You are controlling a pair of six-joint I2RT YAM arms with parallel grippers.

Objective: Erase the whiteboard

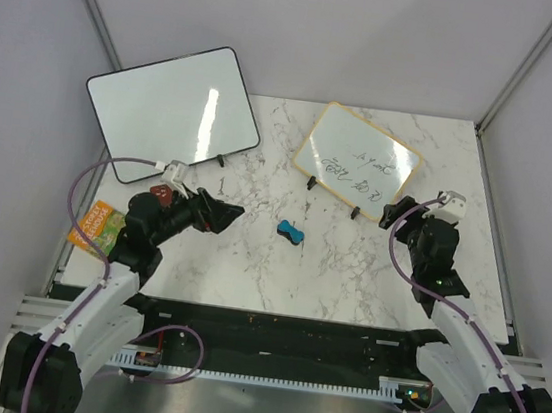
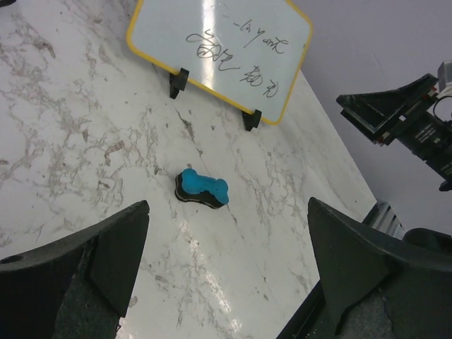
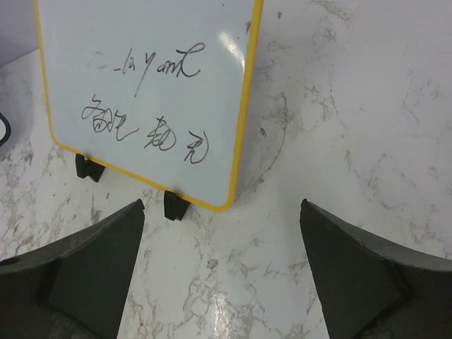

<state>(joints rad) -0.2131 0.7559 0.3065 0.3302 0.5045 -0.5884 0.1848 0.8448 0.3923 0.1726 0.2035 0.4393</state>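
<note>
The whiteboard [image 1: 356, 162] has a yellow-tan frame and small black feet; it stands propped at the back right of the marble table with dark handwriting on it. It also shows in the left wrist view as the whiteboard [image 2: 219, 53] and in the right wrist view as the whiteboard [image 3: 145, 92]. A blue eraser with a black base [image 1: 291, 232] lies mid-table, seen as the eraser [image 2: 203, 188] ahead of my left gripper [image 2: 226, 233], which is open and empty. My right gripper [image 3: 222, 240] is open and empty just in front of the board's lower corner.
A larger black-framed whiteboard [image 1: 175, 100] leans at the back left. An orange packet [image 1: 96, 225] lies at the table's left edge beside the left arm. The right arm [image 2: 402, 116] shows in the left wrist view. Grey walls enclose the table.
</note>
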